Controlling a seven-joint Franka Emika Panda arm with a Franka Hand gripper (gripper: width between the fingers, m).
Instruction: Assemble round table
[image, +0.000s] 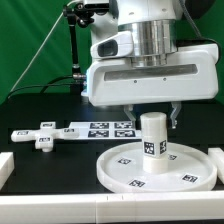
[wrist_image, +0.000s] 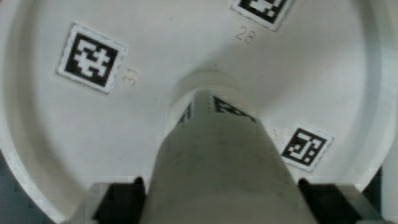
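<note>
Upright leg (image: 152, 137) on disc (image: 113, 166), end effector (image: 152, 118) around its top

- Our arm (image: 150, 40) comes down from above, the wrist upright and the broad white hand facing straight down.
- The gripper (image: 157, 118) hangs low on the exterior view's right, its fingers (image: 176, 119) pointing down, one on each side of the leg (image: 153, 140).
- In the wrist view the dark pads (wrist_image: 121, 200) sit right against the leg's sides; whether they truly squeeze it, we cannot tell.
</note>
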